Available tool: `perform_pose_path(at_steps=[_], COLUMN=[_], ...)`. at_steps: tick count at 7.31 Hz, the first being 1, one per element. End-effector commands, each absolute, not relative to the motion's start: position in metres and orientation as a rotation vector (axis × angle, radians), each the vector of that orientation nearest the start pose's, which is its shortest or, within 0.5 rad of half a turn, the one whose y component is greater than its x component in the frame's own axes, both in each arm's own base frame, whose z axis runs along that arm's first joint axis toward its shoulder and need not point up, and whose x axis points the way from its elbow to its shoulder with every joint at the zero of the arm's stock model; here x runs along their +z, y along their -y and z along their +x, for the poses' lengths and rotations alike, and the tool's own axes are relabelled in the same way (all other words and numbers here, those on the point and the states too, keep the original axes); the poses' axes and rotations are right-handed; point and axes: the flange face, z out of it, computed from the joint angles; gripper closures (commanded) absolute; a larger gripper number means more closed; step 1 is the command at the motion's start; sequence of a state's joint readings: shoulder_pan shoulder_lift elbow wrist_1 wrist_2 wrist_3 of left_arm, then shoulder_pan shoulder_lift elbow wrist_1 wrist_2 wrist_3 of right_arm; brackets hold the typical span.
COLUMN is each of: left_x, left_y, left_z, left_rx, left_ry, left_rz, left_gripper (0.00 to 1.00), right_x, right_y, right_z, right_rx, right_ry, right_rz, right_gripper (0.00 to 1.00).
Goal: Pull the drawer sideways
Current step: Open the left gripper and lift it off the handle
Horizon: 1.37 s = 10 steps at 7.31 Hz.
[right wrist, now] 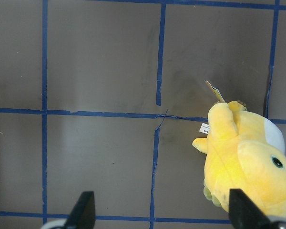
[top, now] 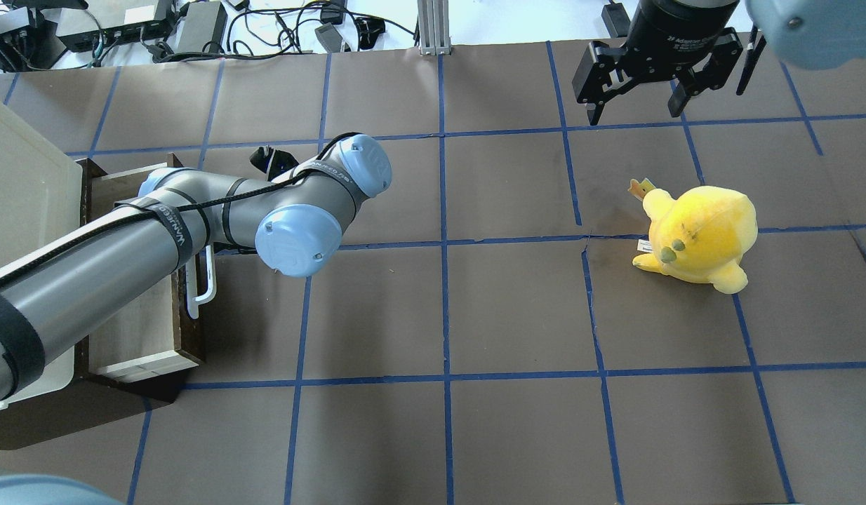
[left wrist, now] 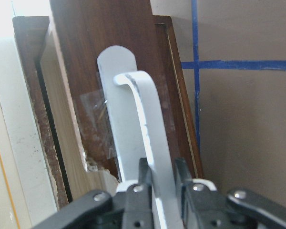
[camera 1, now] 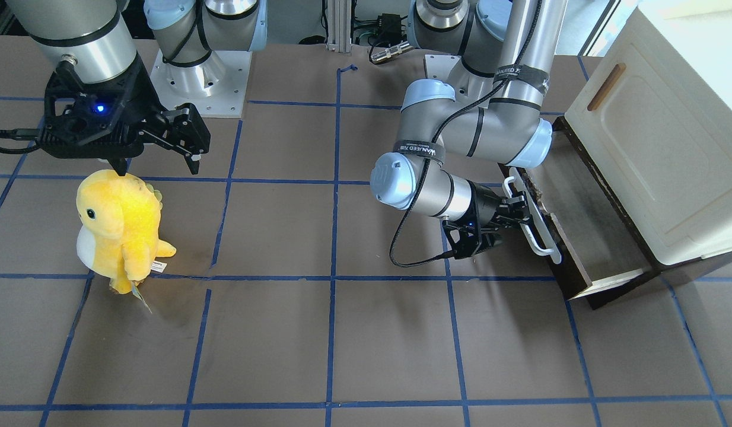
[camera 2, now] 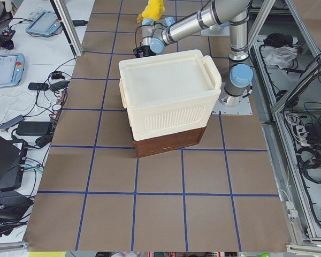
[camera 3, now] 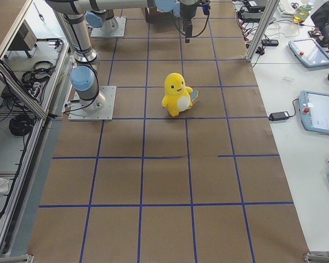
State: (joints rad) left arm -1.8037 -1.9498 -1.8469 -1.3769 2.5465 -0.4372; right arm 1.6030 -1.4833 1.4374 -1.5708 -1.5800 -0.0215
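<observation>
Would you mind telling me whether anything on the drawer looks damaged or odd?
Yes: the front of the drawer is chipped at its edge beside the handle, baring pale splintered wood, and clear tape is stuck around the handle's plate.

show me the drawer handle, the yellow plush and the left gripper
drawer handle [left wrist: 145,124], left wrist view, white bar's middle
yellow plush [camera 1: 123,225], front-facing view, yellow body
left gripper [left wrist: 163,174], left wrist view, between fingertips

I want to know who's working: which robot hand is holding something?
The left gripper: its jaws pinch the white handle of the drawer. The right gripper hangs open near the yellow plush toy, holding nothing.
</observation>
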Motion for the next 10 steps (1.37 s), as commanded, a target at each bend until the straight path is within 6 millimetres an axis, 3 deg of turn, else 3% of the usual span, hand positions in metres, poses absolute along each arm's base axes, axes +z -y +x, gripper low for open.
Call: perform_pose_path(at_steps=[1, 2, 5, 7, 9, 10], left_x=[0.225, 0.228, 0.248, 0.297, 0.346, 0.386], left_y=[0.505, 0.505, 0.512, 0.522, 0.508, 0.504], left_z=[-0.173, -0.172, -0.176, -0.202, -0.217, -0.221], left_rx=[0.099, 0.096, 0.055, 0.014, 0.015, -0.03], left_ry=[-2.096, -2.095, -2.113, -2.316, -2.54, -2.662], left_rz=[0.049, 0.046, 0.045, -0.004, -0.034, -0.013], left_gripper=[0.43, 0.33, 0.31, 0.15, 0.03, 0.0], right_x=[0.509, 0.509, 0.509, 0.509, 0.509, 0.509], right_y=[0.529, 0.529, 0.529, 0.529, 0.529, 0.529], right_z=[0.149, 0.149, 0.149, 0.149, 0.149, 0.149], right_rx=[-0.073, -0.073, -0.073, -0.073, -0.073, -0.073], right_ry=[-3.149, -3.149, -3.149, -3.149, -3.149, -3.149], right_rz=[-0.084, -0.084, -0.087, -0.084, -0.084, -0.084], right_gripper=[0.0, 0.0, 0.0, 0.0, 0.0, 0.0])
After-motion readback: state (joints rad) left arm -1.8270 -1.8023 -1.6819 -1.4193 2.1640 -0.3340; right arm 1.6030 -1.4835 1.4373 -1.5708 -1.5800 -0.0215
